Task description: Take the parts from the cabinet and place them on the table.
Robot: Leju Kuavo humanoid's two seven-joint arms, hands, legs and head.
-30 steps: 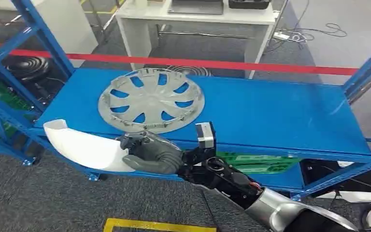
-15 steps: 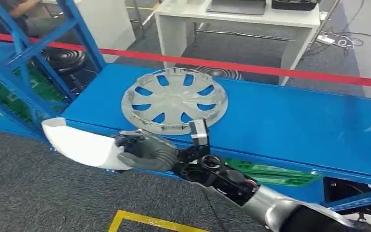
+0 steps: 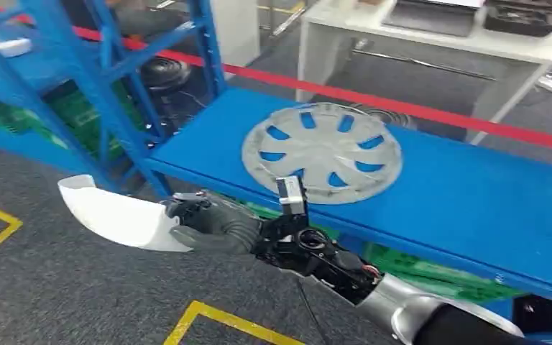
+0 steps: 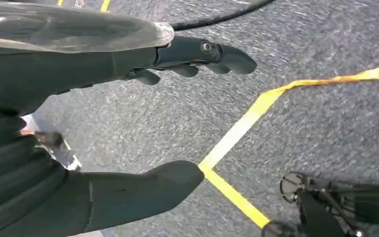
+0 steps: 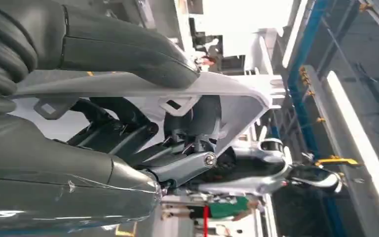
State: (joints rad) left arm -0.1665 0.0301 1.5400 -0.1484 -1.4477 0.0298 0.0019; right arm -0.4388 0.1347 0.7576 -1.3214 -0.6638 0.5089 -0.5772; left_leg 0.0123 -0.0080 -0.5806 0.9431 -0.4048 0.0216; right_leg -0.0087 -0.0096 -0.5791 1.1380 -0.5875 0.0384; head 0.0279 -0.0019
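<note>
My right hand grips one end of a curved white plastic part and holds it out in the air over the grey carpet, in front of the blue rack. The right wrist view shows the thumb pressed on the white part with the fingers underneath. A silver wheel cover lies flat on the blue shelf, behind the hand. My left hand hangs over the carpet with its fingers apart and nothing in it.
Blue rack uprights stand at the left, with green crates and a dark round part behind them. A red tape barrier and a white table lie beyond the shelf. Yellow floor tape marks the carpet.
The whole view has swung left, so the camera has turned. My right hand still holds the white part, which is now off the shelf edge and over the floor.
</note>
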